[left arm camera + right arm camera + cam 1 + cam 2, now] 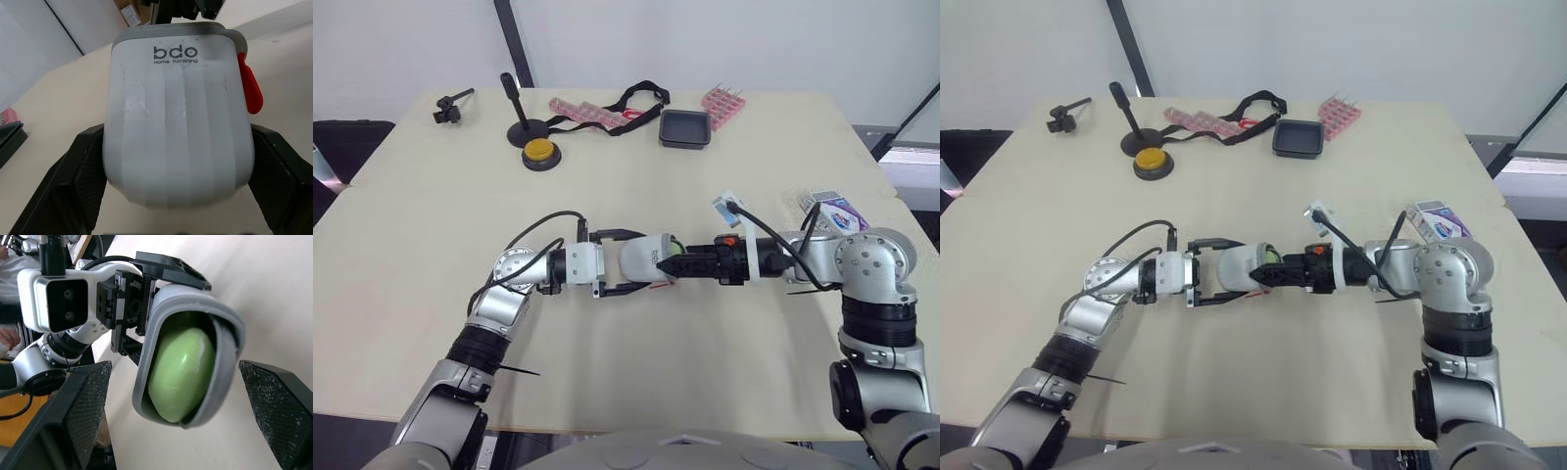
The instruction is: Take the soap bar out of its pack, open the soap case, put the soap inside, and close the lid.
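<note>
Over the desk [705, 176], my left claw [639, 261] clamps the soap case [178, 122], soap [181, 374] inside; my right claw [679, 265] is spread wide.

Silver-grey metal left arm [499, 304] and right arm [871, 274], round joint caps [873, 257] ringed with small screws. Black cable [553, 214] loops at left wrist, black cable ties [519, 370] on both arms. White wrist blocks [584, 262]. Left gripper [634, 261] black, geared; right gripper [674, 264] black, orange clip [729, 239] behind; finger pads [83, 401] dimpled.

A yellow button [540, 152] is sitting far across the table [431, 235] beside a black stand [518, 117]; a black tray [685, 128] is lying near pink packets [722, 103] (a black strap [641, 95] is trailing between button and tray).
</note>
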